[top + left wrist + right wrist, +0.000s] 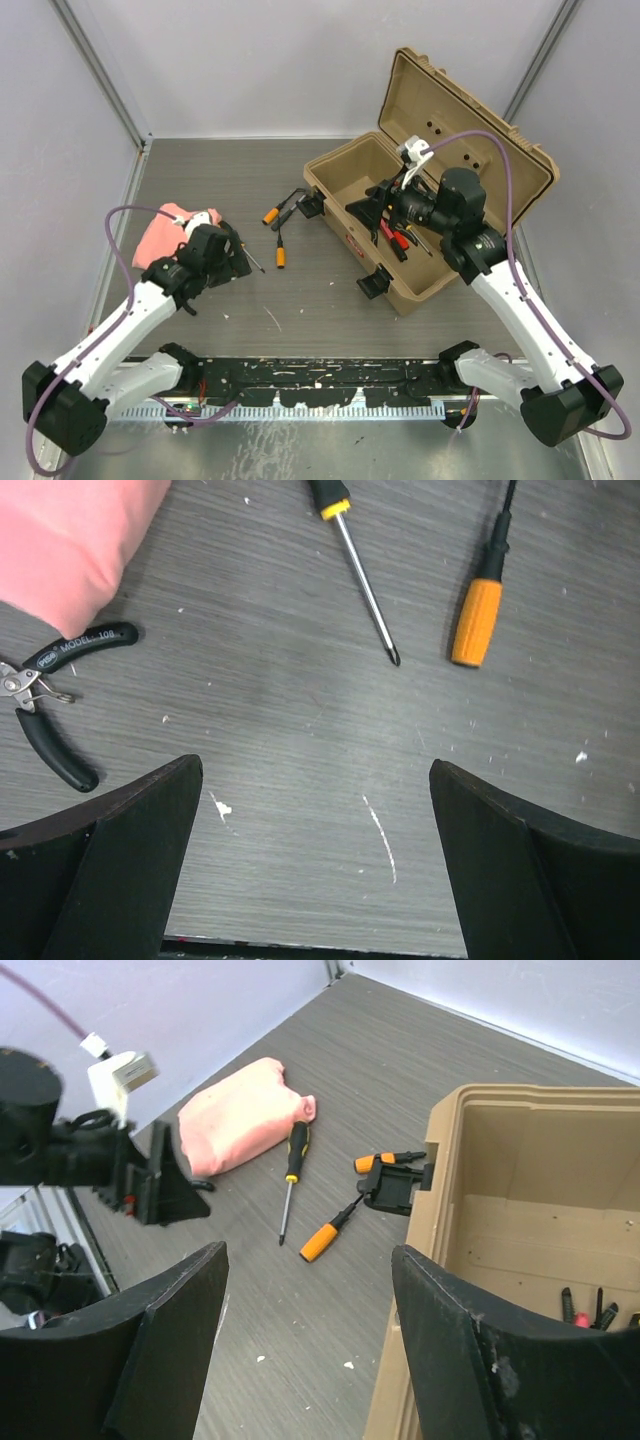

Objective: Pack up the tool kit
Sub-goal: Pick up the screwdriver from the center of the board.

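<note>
Reading the black-handled cutting pliers (60, 680) in the left wrist view, you can make out "MODEL 108" in white along one handle. The red label (352, 240) on the front of the large tan ribbed hard-plastic case (450, 110) is too small to read.

You are working on a dark grey wood-grain bench (300, 310) flecked with white, with pale walls around it. The case stands toward the far right corner with its lid raised, and red- and black-handled tools (395, 238) lie inside.

Left of the case, mid-bench, lie an orange-handled tool (272, 214), a second orange-handled tool (281, 258) and a black-and-yellow-handled screwdriver (365, 575). The pliers lie toward the left edge, one handle against the pink folded cloth (160, 235).

Your left gripper (315, 780) hovers above bare bench near those tools, jaws spread wide, holding nothing. Your right gripper (308, 1260) hangs over the case's left end, jaws apart, nothing between them.
</note>
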